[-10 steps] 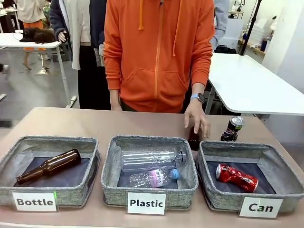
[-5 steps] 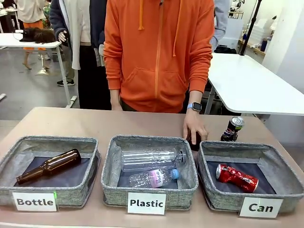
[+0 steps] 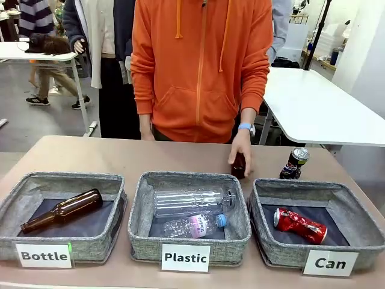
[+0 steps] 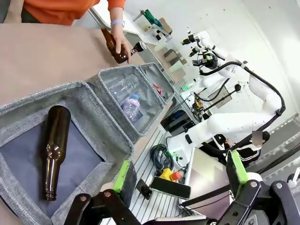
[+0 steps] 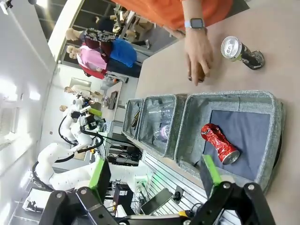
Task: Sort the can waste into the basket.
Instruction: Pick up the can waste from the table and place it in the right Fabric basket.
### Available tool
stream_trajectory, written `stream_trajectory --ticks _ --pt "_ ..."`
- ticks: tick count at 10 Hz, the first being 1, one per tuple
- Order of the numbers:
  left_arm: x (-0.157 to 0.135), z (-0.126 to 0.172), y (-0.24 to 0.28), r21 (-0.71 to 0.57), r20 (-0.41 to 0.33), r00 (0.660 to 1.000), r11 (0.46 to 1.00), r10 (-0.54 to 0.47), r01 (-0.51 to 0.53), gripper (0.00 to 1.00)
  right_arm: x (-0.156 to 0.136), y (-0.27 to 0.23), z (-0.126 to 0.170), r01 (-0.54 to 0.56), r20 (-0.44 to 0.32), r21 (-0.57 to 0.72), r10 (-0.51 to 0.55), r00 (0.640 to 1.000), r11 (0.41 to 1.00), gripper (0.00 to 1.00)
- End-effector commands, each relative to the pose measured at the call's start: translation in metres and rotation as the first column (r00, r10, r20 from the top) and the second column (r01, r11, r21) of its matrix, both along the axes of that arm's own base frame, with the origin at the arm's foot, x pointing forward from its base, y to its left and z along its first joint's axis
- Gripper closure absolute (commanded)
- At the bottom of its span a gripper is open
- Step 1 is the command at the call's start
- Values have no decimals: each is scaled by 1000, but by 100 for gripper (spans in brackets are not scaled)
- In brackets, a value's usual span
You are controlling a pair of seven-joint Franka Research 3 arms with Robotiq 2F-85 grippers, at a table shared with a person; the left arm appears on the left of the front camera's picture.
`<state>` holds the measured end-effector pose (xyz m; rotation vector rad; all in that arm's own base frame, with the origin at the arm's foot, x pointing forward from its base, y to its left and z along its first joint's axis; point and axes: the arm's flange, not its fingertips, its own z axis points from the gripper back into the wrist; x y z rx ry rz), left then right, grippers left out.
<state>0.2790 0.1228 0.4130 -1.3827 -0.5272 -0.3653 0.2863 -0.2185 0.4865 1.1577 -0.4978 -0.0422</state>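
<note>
One red can (image 3: 299, 225) lies sorted in Can basket (image 3: 258, 198), dark can (image 3: 296, 163) upright just beyond, unsorted; left gripper (image 4: 179, 168) & right gripper (image 5: 154, 169) fingers spread, empty, while person's hand (image 3: 240, 150) grips brown bottle (image 3: 239, 167).

Across my tan table (image 3: 90, 156), the red dented metal can (image 3: 299, 224) lies on its side in the grey fabric basket labelled "Can" (image 3: 260, 201); the dark printed can (image 3: 295, 164) stands upright just behind it, and a person's hand (image 3: 242, 148) grips a brown glass bottle (image 3: 239, 168) to its left
</note>
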Motion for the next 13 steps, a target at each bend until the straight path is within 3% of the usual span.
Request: stream_trajectory --ticks 1,6,7,8,9,10,11,13 --pt "1 2 0 -1 15 1000 1000 9 -9 0 -2 2 2 2 16 0 -2 1000 1000 0" --pt "1 2 0 -1 15 1000 1000 9 -9 0 -1 -1 0 3 0 0 -3 1000 1000 0" --pt "1 2 0 -1 15 1000 1000 9 -9 0 10 -6 2 -77 133 -171 101 986 982 0" --pt "1 2 0 -1 15 1000 1000 9 -9 0 34 -12 4 -72 276 -322 166 947 944 0" --pt "1 2 0 -1 15 1000 1000 9 -9 0 55 -19 7 -63 389 -469 270 881 881 0" --pt "1 2 0 -1 15 1000 1000 9 -9 0 69 -22 9 -40 461 -641 426 779 766 0" --pt "1 2 0 -1 15 1000 1000 9 -9 0 80 -21 8 25 485 -719 477 733 694 0" --pt "1 2 0 -1 15 1000 1000 9 -9 0 101 1 -3 97 441 -812 497 747 575 0"
